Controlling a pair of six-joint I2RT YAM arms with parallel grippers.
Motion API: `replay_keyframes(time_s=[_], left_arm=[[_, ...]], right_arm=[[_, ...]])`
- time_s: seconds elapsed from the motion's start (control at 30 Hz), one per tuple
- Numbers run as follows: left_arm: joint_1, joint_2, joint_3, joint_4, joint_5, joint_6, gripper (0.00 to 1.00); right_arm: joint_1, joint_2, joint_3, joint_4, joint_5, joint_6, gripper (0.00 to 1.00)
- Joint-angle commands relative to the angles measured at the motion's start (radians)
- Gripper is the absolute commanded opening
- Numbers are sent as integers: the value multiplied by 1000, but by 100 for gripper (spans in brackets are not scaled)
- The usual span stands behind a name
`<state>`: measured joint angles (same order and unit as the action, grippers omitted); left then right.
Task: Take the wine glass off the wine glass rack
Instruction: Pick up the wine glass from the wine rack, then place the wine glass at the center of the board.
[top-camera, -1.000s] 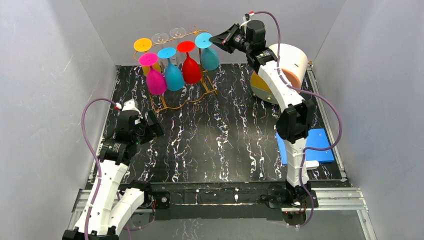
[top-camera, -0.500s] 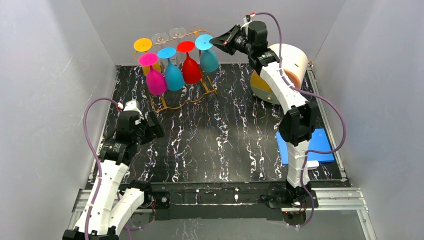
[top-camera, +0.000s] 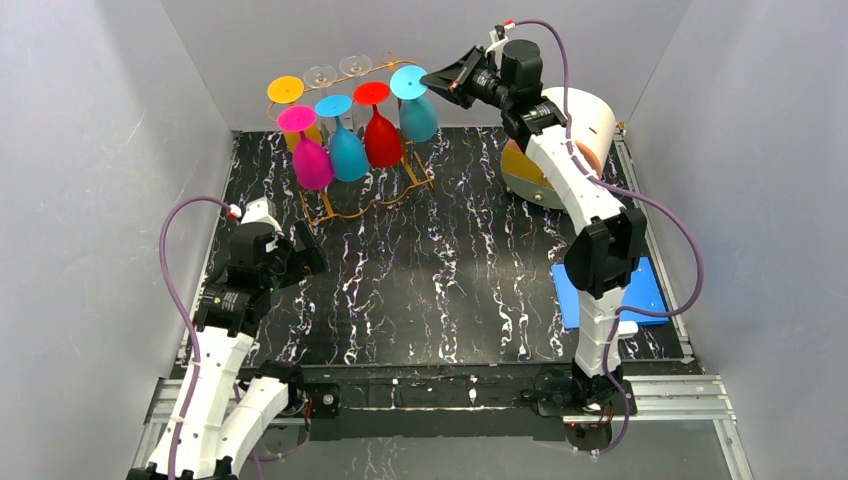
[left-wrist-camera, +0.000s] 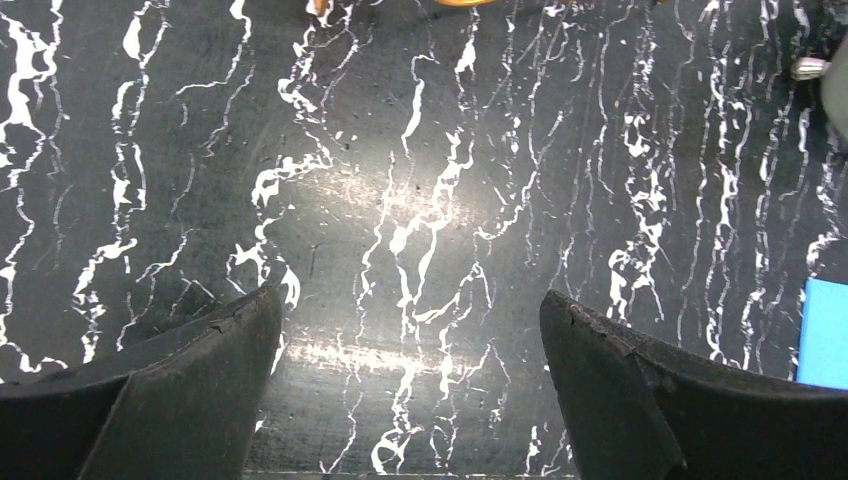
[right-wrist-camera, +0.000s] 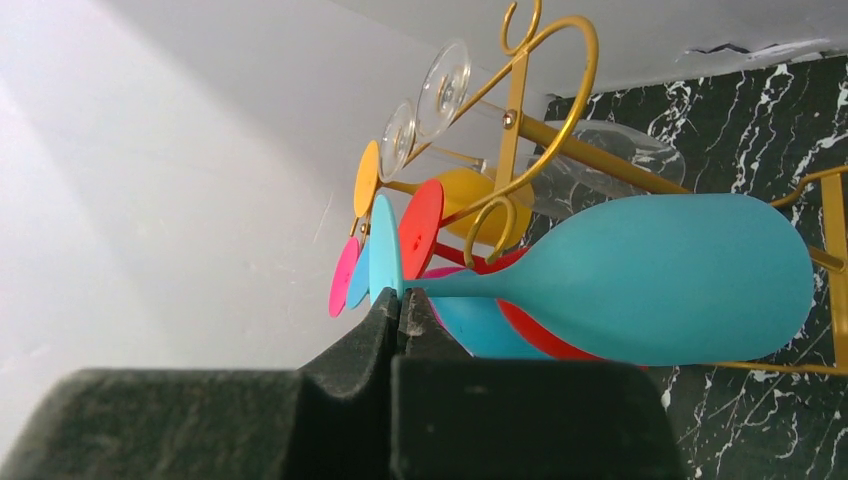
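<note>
The wine glass rack (top-camera: 352, 211) (right-wrist-camera: 514, 112), a gold wire frame, stands at the back left of the dark marbled table. A teal wine glass (top-camera: 420, 118) (right-wrist-camera: 660, 275) hangs upside down at its right end. The glass's stem lies beside a curled rail end. My right gripper (top-camera: 432, 79) (right-wrist-camera: 402, 295) reaches in from the right, shut on the rim of the teal glass's round foot. Low at the table's left, my left gripper (top-camera: 308, 250) (left-wrist-camera: 410, 298) is open with only tabletop between its fingers.
More glasses hang on the rack: magenta (top-camera: 311, 160), blue (top-camera: 348, 150), red (top-camera: 382, 140), one with a yellow foot (top-camera: 285, 90), and two clear ones (top-camera: 337, 70). A pale cylinder (top-camera: 585, 125) and a gold disc (top-camera: 520, 170) sit at the back right. A blue pad (top-camera: 630, 290) lies by the right arm.
The right arm's elbow has swung right and the gripper has turned slightly at the teal foot. The glass has barely shifted. The left arm is still.
</note>
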<state>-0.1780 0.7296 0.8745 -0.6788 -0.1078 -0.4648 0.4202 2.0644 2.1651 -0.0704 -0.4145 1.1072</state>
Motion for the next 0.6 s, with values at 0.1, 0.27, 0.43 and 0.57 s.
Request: replay_keyframes(time_s=[0.1, 0.27, 0.43, 0.57], left_arm=[[-1, -25, 17, 44, 124, -23, 98], [-2, -34, 20, 71, 208, -19, 98], [-1, -6, 50, 88, 324, 8, 98], [-1, -18, 20, 159, 454, -11, 98]], right_arm=[[2, -144, -98, 63, -7, -41, 1], [2, -257, -275, 140, -4, -68, 1], [2, -384, -474, 202, -15, -160, 1], [3, -493, -675, 354, -97, -191, 1]])
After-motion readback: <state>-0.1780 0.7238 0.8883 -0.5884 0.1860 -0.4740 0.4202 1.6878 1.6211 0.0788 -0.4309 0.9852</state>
